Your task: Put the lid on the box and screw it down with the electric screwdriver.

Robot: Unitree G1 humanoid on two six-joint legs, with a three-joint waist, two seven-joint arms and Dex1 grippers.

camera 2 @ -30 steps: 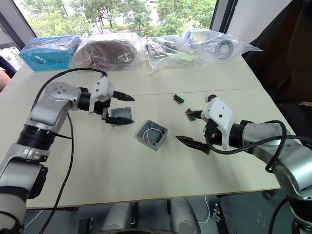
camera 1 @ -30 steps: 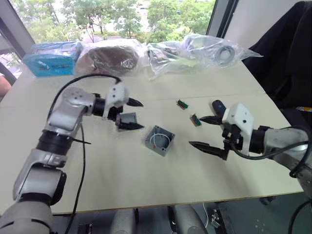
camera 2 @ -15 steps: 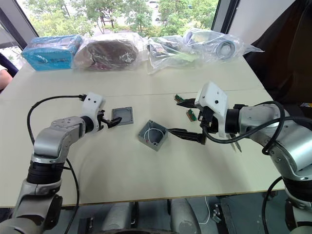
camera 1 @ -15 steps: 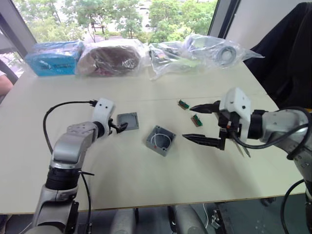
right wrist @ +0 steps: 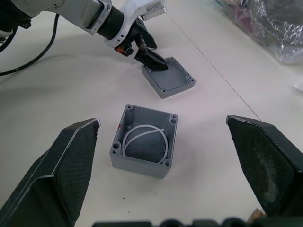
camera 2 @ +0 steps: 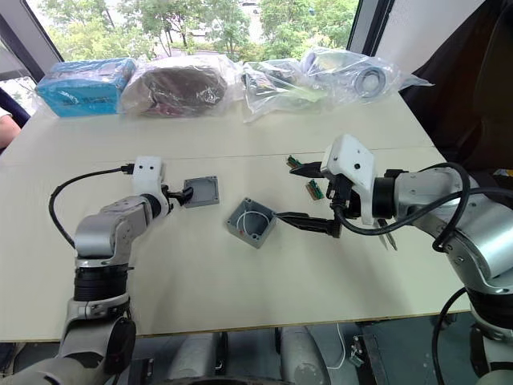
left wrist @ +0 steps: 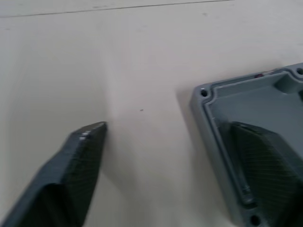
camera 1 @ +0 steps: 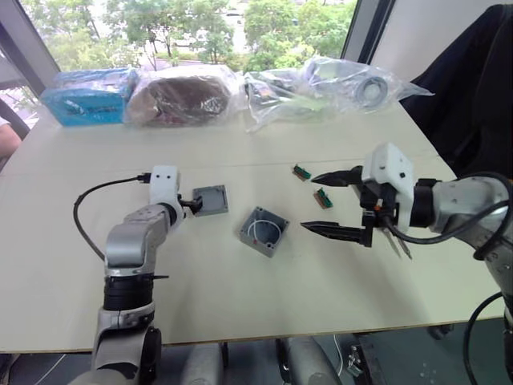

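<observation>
While the lid (camera 1: 210, 200) lay rim-up on the tabletop (camera 1: 240, 305), at about ten o'clock of the box (camera 1: 263, 231) and just apart from it, the left tool (left wrist: 165, 156) stood open with one finger (left wrist: 258, 161) inside the lid's rim and the other on bare tabletop outside; it held nothing. The right tool (camera 1: 327, 204) hung wide open and empty at three o'clock of the box. Good practice was to close the left tool squarely on the lid wall, lift level, and align the corner holes over the box. The electric screwdriver could not be made out.
</observation>
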